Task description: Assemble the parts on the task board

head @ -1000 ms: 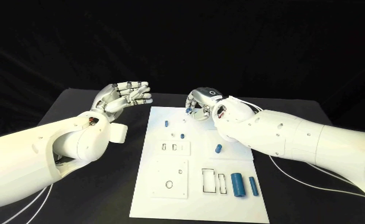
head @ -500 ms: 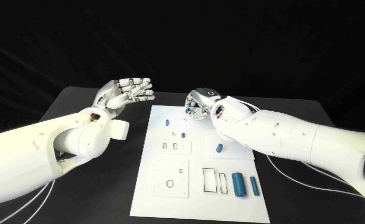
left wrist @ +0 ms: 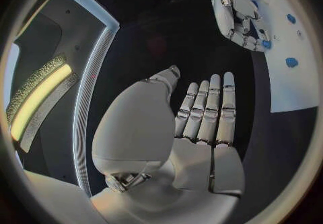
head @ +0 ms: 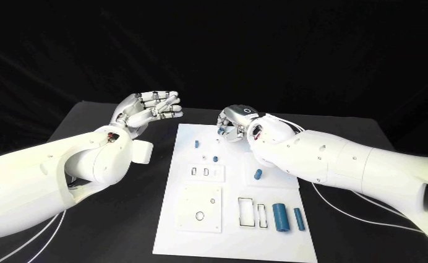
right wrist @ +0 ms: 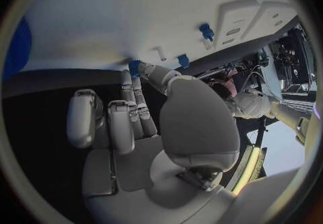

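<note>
Right silver hand (head: pixel 239 120) pinches a small blue part (right wrist: pixel 134 67) at the far edge of the white rectangular task board (head: pixel 234 238); other fingers curl. Left silver hand (head: pixel 149 109) hovers beside the board, fingers straight, holding nothing; two blue cylinders (head: pixel 287 216) lie at the board's near right.

I see the black surface (head: pixel 98 124) spreading beneath and to the outer side of each hand, with thin white cables (head: pixel 357 204) trailing across it behind the right hand, toward my near edge.
</note>
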Robot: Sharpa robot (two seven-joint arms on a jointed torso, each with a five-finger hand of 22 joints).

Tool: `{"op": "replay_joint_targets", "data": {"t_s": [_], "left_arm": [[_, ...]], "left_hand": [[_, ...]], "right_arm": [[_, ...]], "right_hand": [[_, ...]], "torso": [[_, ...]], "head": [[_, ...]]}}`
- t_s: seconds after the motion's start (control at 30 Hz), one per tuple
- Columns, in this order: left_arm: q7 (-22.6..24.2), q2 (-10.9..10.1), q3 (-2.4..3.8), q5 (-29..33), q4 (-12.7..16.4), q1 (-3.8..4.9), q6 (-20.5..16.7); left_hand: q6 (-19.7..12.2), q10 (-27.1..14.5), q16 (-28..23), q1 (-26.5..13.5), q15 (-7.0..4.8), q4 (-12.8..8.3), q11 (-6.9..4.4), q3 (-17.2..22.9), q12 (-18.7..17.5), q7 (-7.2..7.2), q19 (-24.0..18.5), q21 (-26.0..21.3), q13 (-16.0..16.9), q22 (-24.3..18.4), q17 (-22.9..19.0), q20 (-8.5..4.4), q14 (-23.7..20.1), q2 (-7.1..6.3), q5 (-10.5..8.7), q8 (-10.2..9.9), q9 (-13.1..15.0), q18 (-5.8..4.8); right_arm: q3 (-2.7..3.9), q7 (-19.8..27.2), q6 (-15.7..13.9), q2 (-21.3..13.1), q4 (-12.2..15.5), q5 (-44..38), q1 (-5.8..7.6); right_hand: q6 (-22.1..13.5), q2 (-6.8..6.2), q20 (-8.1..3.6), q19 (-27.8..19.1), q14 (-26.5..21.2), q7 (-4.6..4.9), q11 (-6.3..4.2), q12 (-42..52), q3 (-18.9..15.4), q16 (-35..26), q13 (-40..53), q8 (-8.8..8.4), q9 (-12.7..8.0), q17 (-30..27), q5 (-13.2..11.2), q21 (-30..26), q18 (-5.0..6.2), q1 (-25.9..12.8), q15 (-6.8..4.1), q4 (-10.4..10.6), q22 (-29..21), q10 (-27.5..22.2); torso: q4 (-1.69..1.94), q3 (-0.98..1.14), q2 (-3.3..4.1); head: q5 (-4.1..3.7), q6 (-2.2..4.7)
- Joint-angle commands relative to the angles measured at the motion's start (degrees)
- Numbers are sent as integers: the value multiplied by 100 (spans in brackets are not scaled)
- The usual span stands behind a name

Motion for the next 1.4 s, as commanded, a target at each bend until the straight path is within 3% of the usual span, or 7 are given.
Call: {"op": "replay_joint_targets", "data": {"t_s": [0.03, 0.57, 0.8, 0.9, 0.93, 1.03, 1.4], "left_arm": [[25, 13, 6, 19, 14, 17, 89], [2, -43, 5, 19, -8, 20, 100], [-3, -63, 4, 19, -22, 19, 121], [-5, -68, 4, 19, -26, 19, 131], [-6, -67, 4, 19, -28, 19, 133], [-7, -62, 4, 19, -30, 19, 143], [-21, -35, 3, 19, -52, 18, 174]], "left_hand": [[-42, -47, -32, -47, -10, -10, 9, 31, 25, 358, -22, -33, -4, -9, 5, 3, -43, 7, -17, -9, -7, 56], [-46, -54, -33, -48, -7, -15, 11, 36, 30, 360, -30, -37, -4, -12, 14, 8, -56, 13, -21, -5, -6, 58], [-46, -54, -33, -48, -7, -15, 11, 36, 30, 360, -30, -37, -4, -12, 14, 8, -56, 13, -21, -5, -6, 58], [-46, -54, -33, -48, -7, -15, 11, 36, 30, 360, -30, -37, -4, -12, 14, 8, -56, 13, -21, -5, -6, 58], [-46, -54, -33, -48, -7, -15, 11, 36, 30, 360, -30, -37, -4, -12, 14, 8, -56, 13, -21, -5, -6, 58], [-46, -54, -33, -48, -7, -15, 11, 36, 30, 360, -30, -37, -4, -12, 14, 8, -56, 13, -21, -5, -6, 58], [-46, -54, -33, -48, -7, -15, 11, 36, 30, 360, -30, -37, -4, -12, 14, 8, -56, 13, -21, -5, -6, 58]], "right_arm": [[2, 86, -35, 14, -7, 15, 4], [33, -83, -261, -1080, 1193, 162, 71], [76, -249, -55, -1828, 1836, 849, 170], [83, -358, 161, -2047, 1912, 1233, 204], [84, -381, 222, -2097, 1908, 1320, 210], [87, -419, 359, -2212, 1879, 1479, 222], [87, -495, 658, -2202, 1550, 1649, 225]], "right_hand": [[-204, -171, 43, -215, 248, 22, 58, 33, -11, -122, -70, -131, -29, -48, -50, -275, 105, -19, 57, 12, -350, -272], [-413, -287, 44, -326, 209, 0, 47, 208, -329, -239, -134, -277, 8, -250, 17, -568, 166, -9, 45, 27, -651, -410], [-400, -300, -80, 34, 326, -39, -160, 1002, -432, -21, 190, -345, 51, 138, -30, -220, 55, 41, -113, 82, -130, 715], [-430, -407, -203, 354, 436, -84, -235, 2654, -1058, 241, 1568, -411, 108, 641, 279, 189, -70, 79, -191, 104, 438, 925], [-527, -285, -171, 417, 469, -67, -204, 4713, -1342, 337, 3658, -380, 177, 844, 337, 281, -96, 146, -168, 190, 580, 825], [-679, -196, -96, 491, 507, 6, -138, 6460, -1719, 433, 5454, -257, 299, 1061, 386, 381, -122, 248, -90, 383, 750, 956], [-795, -137, -40, 640, 562, 50, -86, 7715, -2199, 537, 6813, -98, 401, 1334, 489, 575, -182, 390, -41, 704, 1041, 1652]], "torso": [[2, 3, 2], [-77, 31, -11], [-142, 60, -32], [-164, 73, -40], [-168, 74, -42], [-173, 86, -41], [-141, 72, -30]], "head": [[0, 7], [30, 48], [-3, 61], [-22, 44], [-24, 46], [-22, 44], [-38, 52]]}}
